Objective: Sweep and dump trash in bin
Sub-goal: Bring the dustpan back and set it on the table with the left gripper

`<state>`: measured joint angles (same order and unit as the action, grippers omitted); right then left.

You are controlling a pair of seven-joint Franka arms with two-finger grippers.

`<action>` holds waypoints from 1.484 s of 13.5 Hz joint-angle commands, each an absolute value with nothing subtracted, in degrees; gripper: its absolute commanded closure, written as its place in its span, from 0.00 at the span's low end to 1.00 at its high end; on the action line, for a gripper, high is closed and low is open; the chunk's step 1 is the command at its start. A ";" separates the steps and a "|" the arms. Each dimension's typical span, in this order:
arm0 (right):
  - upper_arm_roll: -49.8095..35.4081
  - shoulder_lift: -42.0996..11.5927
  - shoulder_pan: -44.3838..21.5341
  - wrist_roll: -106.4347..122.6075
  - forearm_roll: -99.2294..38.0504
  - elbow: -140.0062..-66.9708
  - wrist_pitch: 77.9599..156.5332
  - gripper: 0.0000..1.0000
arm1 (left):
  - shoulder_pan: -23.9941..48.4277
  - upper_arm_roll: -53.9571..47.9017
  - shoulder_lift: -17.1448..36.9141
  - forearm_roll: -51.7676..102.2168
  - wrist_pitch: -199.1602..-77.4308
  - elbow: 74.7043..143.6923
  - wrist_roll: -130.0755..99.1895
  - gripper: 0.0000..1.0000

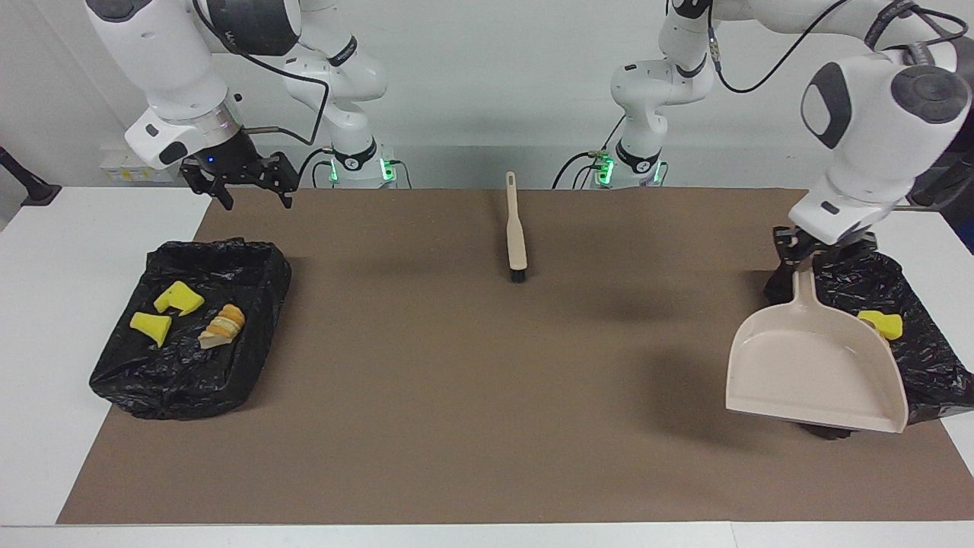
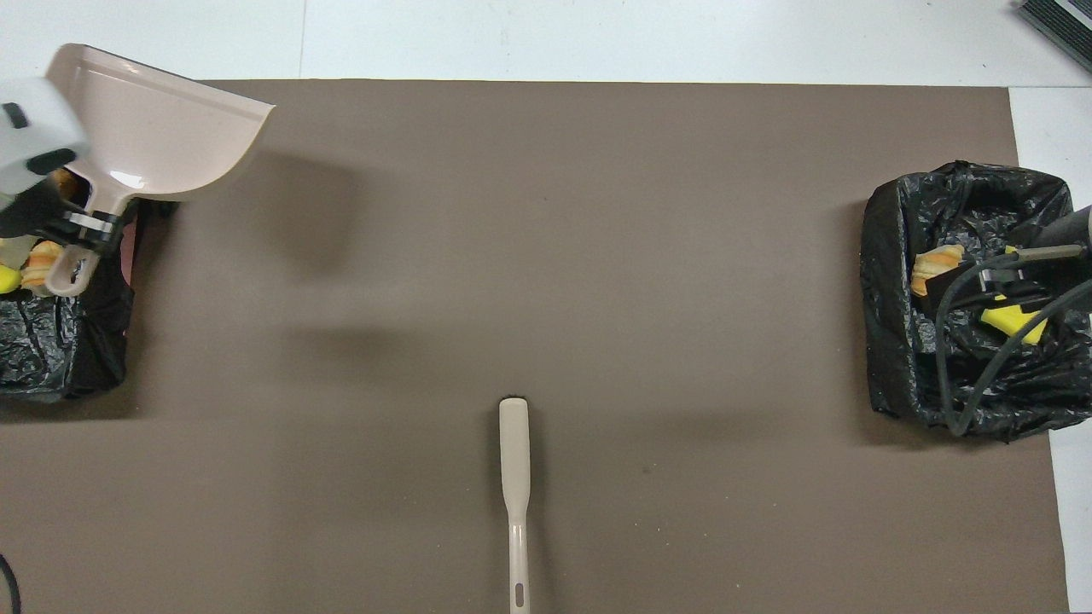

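My left gripper is shut on the handle of the beige dustpan, which hangs empty and tilted over the black-bagged bin at the left arm's end. A yellow sponge scrap lies in that bin. From above, the dustpan hides part of this bin, and an orange chunk shows beside the left gripper. At the right arm's end, my right gripper hangs open and holds nothing, over a second bin. That bin holds two yellow sponge pieces and a bread chunk.
The beige brush lies on the brown mat midway between the bins, close to the robots, bristles pointing away from them. It also shows from above, brush. White table borders the mat.
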<state>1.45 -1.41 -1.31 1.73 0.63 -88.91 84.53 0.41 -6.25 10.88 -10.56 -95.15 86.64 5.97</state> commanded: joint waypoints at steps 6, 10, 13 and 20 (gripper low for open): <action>1.23 -0.88 -0.88 1.23 -0.44 -89.21 84.99 0.00 | 22.47 -5.10 11.40 -0.79 -115.27 96.77 -28.17 1.00; 1.23 -0.88 -0.88 1.23 -0.44 -89.21 84.99 0.00 | 29.26 -5.19 17.75 -0.79 -124.10 97.29 -35.07 1.00; 1.23 -0.88 -0.88 1.32 -0.44 -89.21 85.08 0.00 | 30.50 -5.10 21.95 -0.79 -127.25 97.82 -36.38 1.00; 1.23 -0.88 -0.88 1.23 -0.44 -89.21 85.08 0.00 | 32.43 -5.36 24.00 -0.97 -126.66 97.73 -35.95 1.00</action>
<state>1.45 -1.41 -1.31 1.73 0.62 -88.91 84.53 31.25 -6.32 25.03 -1.66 -127.44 97.08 -36.70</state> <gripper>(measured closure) 0.000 0.687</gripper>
